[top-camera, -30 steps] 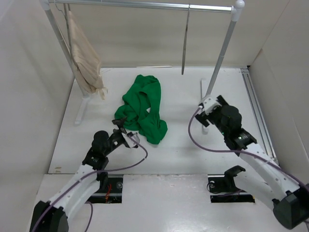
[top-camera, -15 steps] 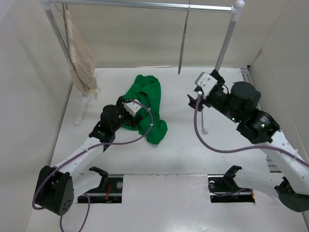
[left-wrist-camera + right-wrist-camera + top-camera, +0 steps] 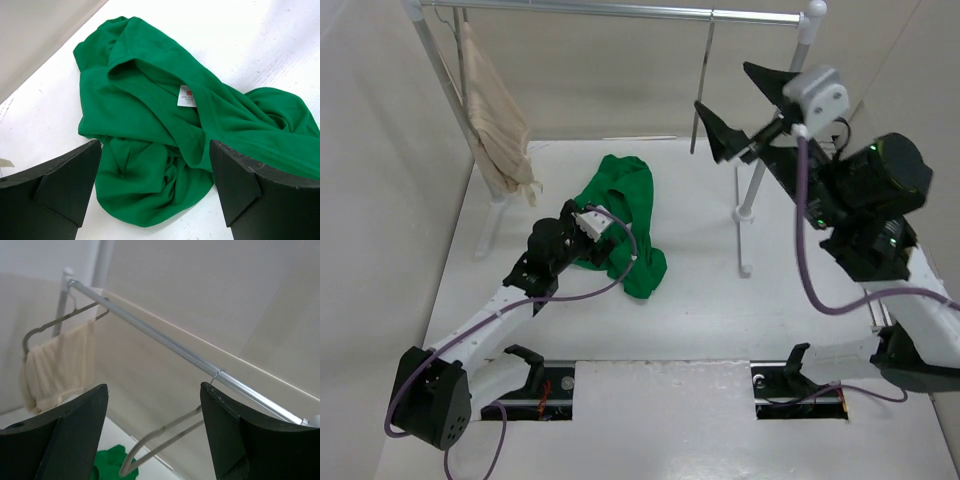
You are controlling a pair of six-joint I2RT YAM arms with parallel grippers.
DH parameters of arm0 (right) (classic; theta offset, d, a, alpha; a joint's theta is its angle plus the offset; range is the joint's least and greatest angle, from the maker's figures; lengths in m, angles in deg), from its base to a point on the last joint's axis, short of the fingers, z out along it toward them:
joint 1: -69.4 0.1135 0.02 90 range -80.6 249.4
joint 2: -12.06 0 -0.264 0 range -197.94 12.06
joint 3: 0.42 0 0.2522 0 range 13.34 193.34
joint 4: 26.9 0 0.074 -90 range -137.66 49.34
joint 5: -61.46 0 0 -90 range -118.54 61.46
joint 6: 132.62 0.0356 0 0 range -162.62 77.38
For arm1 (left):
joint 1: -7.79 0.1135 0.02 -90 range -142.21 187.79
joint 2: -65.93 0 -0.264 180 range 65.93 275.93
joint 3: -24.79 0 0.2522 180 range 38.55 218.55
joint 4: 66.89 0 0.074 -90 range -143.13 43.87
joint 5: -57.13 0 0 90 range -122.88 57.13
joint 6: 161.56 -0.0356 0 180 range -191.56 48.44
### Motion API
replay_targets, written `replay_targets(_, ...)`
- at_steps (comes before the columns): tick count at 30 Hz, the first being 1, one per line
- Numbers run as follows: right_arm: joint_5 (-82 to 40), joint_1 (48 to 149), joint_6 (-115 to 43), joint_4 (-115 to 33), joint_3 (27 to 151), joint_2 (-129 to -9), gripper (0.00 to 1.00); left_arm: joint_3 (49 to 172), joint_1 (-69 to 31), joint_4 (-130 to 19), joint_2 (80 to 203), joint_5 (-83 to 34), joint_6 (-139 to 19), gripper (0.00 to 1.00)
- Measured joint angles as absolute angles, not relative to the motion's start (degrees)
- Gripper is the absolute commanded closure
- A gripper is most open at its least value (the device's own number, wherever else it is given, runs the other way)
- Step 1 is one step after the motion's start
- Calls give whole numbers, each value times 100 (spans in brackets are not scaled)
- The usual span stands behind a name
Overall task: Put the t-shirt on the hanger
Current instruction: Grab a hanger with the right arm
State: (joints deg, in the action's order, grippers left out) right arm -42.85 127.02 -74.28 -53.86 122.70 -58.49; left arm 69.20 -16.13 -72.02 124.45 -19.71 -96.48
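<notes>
The green t-shirt (image 3: 625, 215) lies crumpled on the white table; in the left wrist view it (image 3: 160, 125) fills the middle, with its white neck label (image 3: 186, 96) showing. My left gripper (image 3: 588, 224) is open and empty, low over the shirt's near-left edge, its jaws clear above the cloth. The thin hanger (image 3: 701, 95) hangs by its hook from the rail, seen edge-on. My right gripper (image 3: 740, 100) is raised and open beside it. In the right wrist view the hanger (image 3: 165, 440) hangs between the open jaws (image 3: 154, 400), untouched.
A metal clothes rail (image 3: 620, 10) spans the back on two slanted posts (image 3: 775, 130), with white feet (image 3: 745, 240) on the table. A beige garment (image 3: 495, 120) hangs on another hanger at the rail's left end. Beige walls close in both sides.
My right arm has risen from the table up to the hanging hanger, gripper open. My left gripper moved forward over the shirt's edge, then stayed still.
</notes>
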Motion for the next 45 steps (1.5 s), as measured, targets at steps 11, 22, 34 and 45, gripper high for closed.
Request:
replay_targets(11,-7011,12903,-8410,-4607,12858,-7884,17,6737,-1709,-7189,12274,-2093,-9651,13)
replay_targets(22,-8370,12794,-9161,-4371,12290,-7416,26,6551,-1775,-7165,12226,-2139,-9644,13)
replay_targets(34,-5867,10711,-7629,-6129,13138,-7455,29,6551,-1777,-7172,12163,-2130,-9585,11)
replay_targets(45,-3131,9328,-7389,-6437,12823,-7540,47,6522,-1777,-7172,12161,-2130,-9583,11)
